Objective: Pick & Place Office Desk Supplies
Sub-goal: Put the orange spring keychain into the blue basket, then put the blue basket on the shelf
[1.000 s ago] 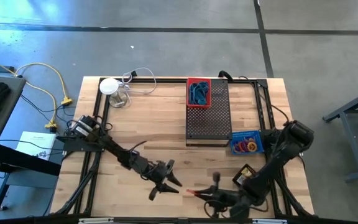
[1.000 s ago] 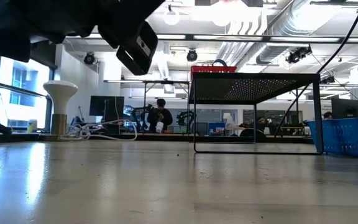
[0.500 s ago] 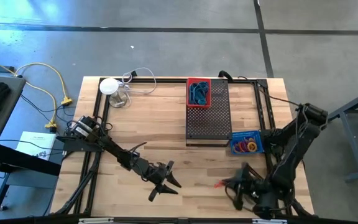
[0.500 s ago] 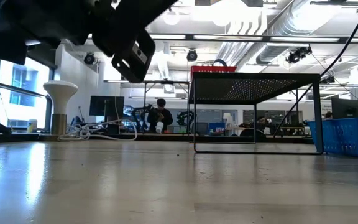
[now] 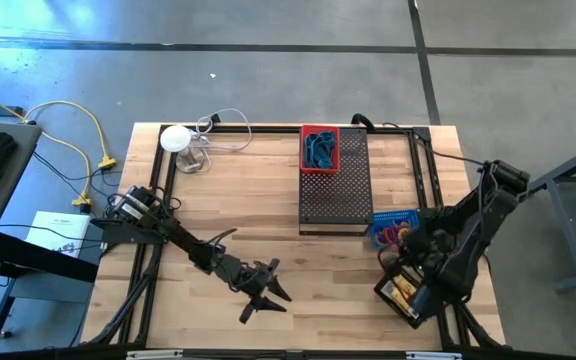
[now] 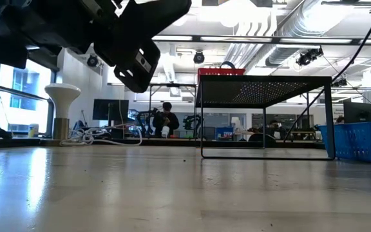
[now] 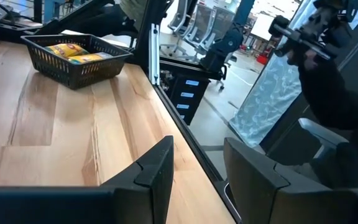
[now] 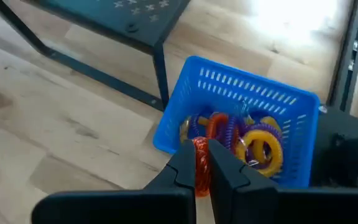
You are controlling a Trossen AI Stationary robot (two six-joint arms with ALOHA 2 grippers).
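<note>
Right wrist view shows the carrying step: the right gripper (image 8: 196,163), bent low over the blue basket (image 8: 294,111), pinches a red-orange loop (image 8: 202,163) just beside its near wall and must go on over the rim, while the left gripper (image 5: 260,292) waits well apart, fingers half spread, holding nothing.

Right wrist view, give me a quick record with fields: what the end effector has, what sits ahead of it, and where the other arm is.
right end effector: shut on a red-orange coiled loop, just short of the blue basket
blue basket: on the wooden table, beside a leg of the black perforated tray
basket contents: purple, orange and yellow coiled rings
black basket: holds yellow packets
left end effector: over the table's front middle, fingers apart, nothing between them
</note>
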